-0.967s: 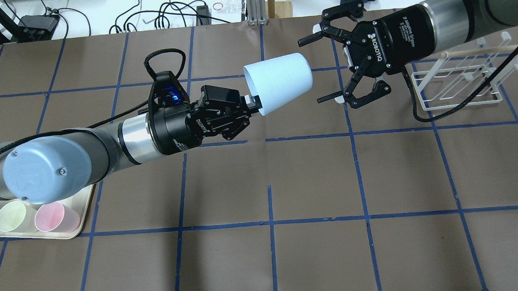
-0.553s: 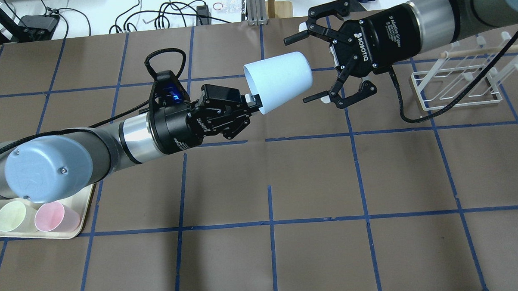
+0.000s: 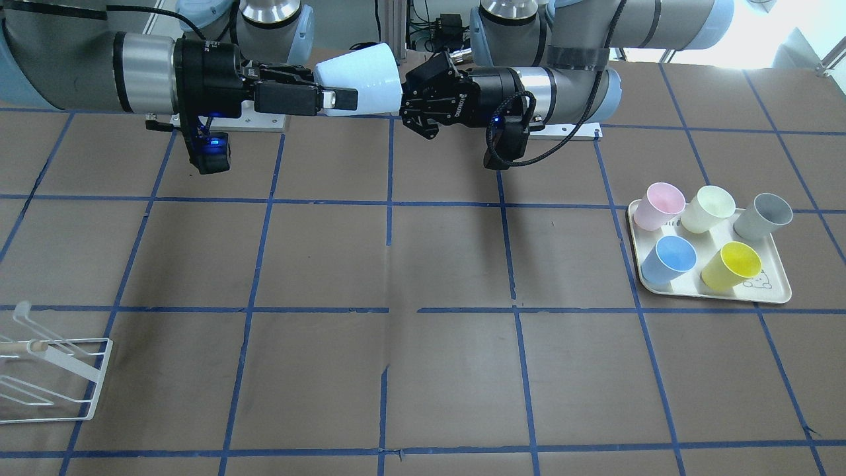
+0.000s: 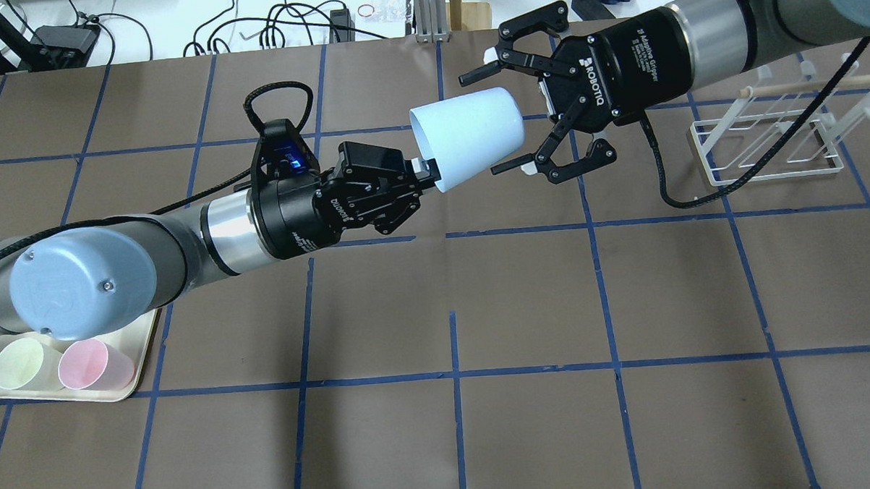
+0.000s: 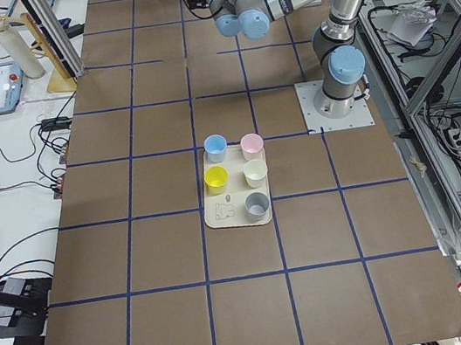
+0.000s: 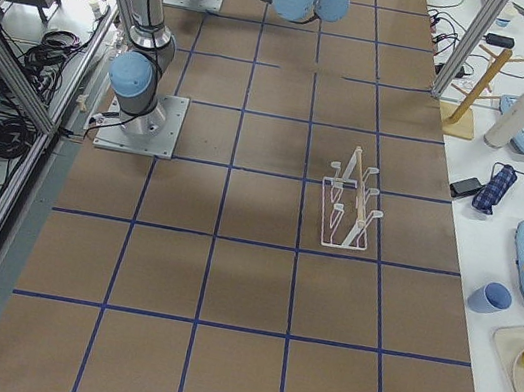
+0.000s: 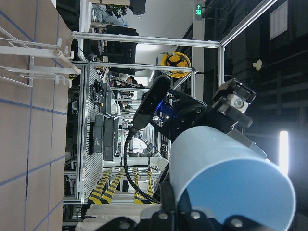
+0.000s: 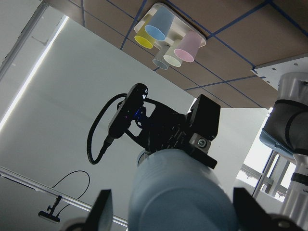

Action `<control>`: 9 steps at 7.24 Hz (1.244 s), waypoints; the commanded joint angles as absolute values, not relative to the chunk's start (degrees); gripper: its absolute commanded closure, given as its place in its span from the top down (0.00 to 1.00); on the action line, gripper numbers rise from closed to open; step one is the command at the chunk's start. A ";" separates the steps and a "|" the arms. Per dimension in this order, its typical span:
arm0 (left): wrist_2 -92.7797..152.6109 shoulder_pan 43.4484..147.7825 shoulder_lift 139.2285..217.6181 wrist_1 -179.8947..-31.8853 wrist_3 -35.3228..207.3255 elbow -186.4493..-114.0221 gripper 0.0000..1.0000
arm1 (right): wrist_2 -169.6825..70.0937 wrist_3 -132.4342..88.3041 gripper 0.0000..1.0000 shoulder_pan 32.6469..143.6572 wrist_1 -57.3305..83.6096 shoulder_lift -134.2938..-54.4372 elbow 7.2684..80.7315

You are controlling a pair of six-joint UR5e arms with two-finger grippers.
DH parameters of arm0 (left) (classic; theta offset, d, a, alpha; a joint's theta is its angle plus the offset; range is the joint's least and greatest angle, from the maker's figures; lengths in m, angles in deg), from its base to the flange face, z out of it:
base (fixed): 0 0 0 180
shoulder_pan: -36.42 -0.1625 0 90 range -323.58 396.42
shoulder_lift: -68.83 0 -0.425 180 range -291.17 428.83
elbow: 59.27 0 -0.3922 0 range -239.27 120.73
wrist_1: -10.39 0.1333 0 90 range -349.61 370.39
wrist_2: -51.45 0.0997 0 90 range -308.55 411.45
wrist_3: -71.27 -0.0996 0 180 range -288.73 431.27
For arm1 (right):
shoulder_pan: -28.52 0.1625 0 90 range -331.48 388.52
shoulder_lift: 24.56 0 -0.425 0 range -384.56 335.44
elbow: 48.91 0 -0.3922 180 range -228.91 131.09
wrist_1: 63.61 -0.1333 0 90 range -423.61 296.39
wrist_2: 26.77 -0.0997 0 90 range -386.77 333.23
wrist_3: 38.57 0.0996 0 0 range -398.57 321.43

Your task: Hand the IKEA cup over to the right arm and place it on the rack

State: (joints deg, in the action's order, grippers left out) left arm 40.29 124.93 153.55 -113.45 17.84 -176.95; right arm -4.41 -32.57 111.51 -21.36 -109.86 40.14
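Observation:
The pale sky-blue IKEA cup lies sideways in the air, base toward the right arm. My left gripper is shut on its rim; both also show in the front view, the cup and the left gripper. My right gripper is open, and its fingers straddle the cup's base end, with a gap on each side. In the right wrist view the cup's base sits between the two fingers. The white wire rack stands behind the right arm.
A cream tray on the left arm's side holds pink, cream, grey, deeper blue and yellow cups. The rack also shows in the front view and the right side view.
My right gripper has moved toward the cup and now has its open fingers around the cup's base. The left arm and the cup have stayed still.

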 commanded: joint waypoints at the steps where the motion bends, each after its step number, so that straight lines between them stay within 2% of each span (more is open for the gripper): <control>1: 40.29 124.93 153.64 -113.45 18.01 -176.95 0.00 | -3.92 -32.85 0.63 111.14 -21.33 -109.72 40.04; 2: 40.29 124.93 153.56 -113.45 18.10 -176.95 0.00 | -3.31 -33.11 0.53 110.96 -21.42 -109.72 39.95; 3: 40.29 124.93 153.64 -113.45 18.97 -176.95 0.14 | -2.70 -33.03 0.51 110.87 -21.59 -109.72 39.86; 4: 40.37 124.93 153.47 -113.45 21.67 -176.95 0.54 | -2.60 -33.03 0.49 110.18 -21.60 -109.81 39.78; 7: 40.46 124.49 153.03 -113.45 22.84 -176.34 0.97 | -1.11 -33.20 0.49 108.07 -21.51 -110.51 39.60; 9: 45.34 120.73 153.12 -111.35 30.82 -175.29 1.00 | 6.23 -33.82 0.50 103.34 -19.84 -109.81 34.62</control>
State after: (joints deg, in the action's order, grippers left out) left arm 41.99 123.00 153.07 -112.54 27.36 -175.87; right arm 1.89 -33.45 106.08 -20.73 -110.05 37.50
